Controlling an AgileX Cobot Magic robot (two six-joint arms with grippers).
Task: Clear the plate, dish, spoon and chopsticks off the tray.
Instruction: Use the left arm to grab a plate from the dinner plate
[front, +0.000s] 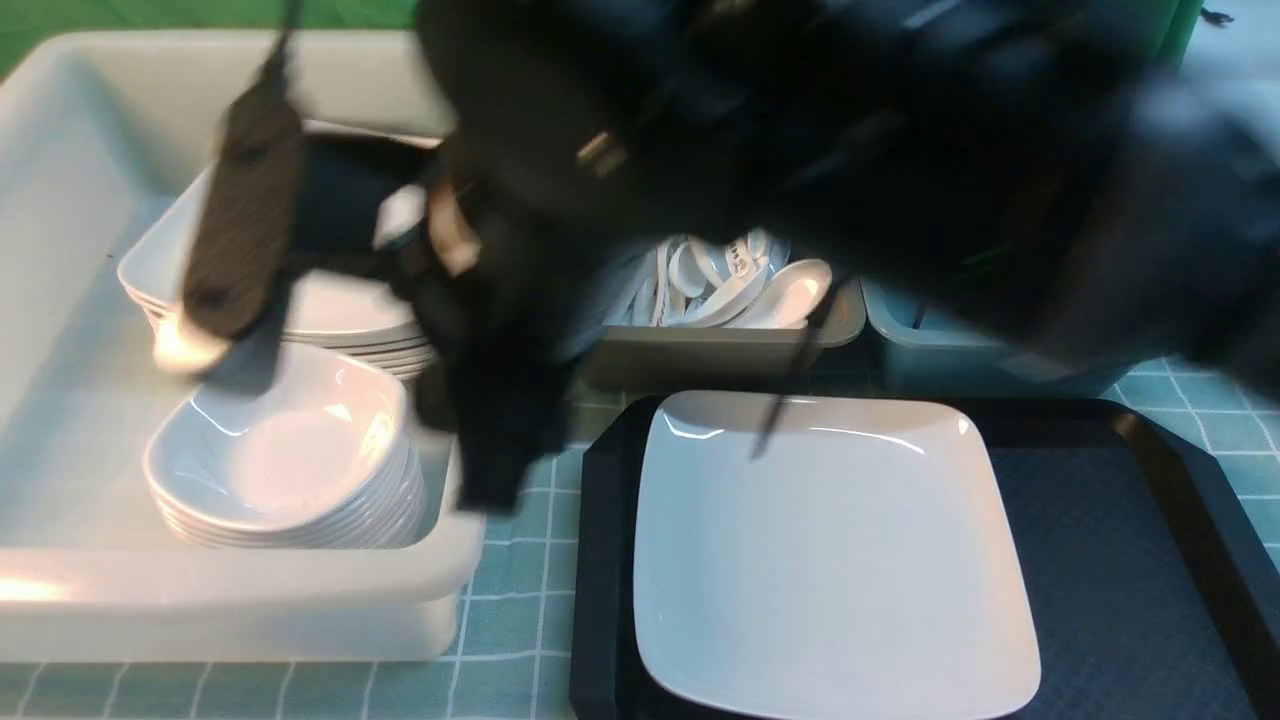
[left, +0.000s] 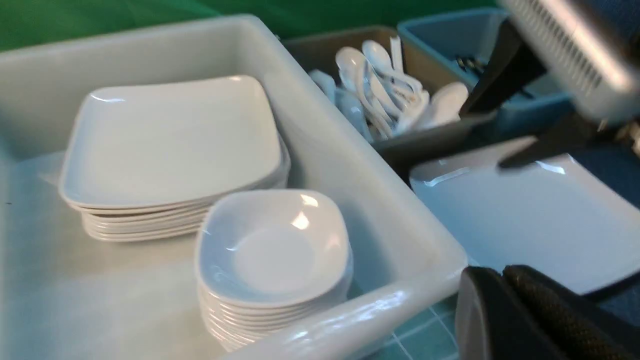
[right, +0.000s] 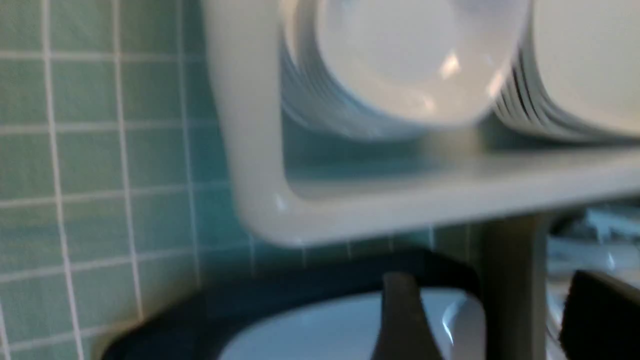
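- Front view: the plate (front: 830, 560) lies flat on the left part of the tray (front: 1110, 560), which sits on the teal-checked counter (front: 520, 600); blurred black arms hide much behind
- Left wrist view, partly blocked by the right gripper: a stack of plates (left: 170, 135) and a stack of small dishes (left: 272, 250) side by side in the white tub (left: 320, 150); spoons (left: 385, 95) heaped in the grey bin (left: 430, 142); blue bin (left: 440, 35) just beside it
- Left hand (left: 500, 280): fingers pressed together, nothing seen between them, beside the tub's near corner
- Right hand (right: 492, 305): fingers well apart, empty, above the plate's corner nearest the tub
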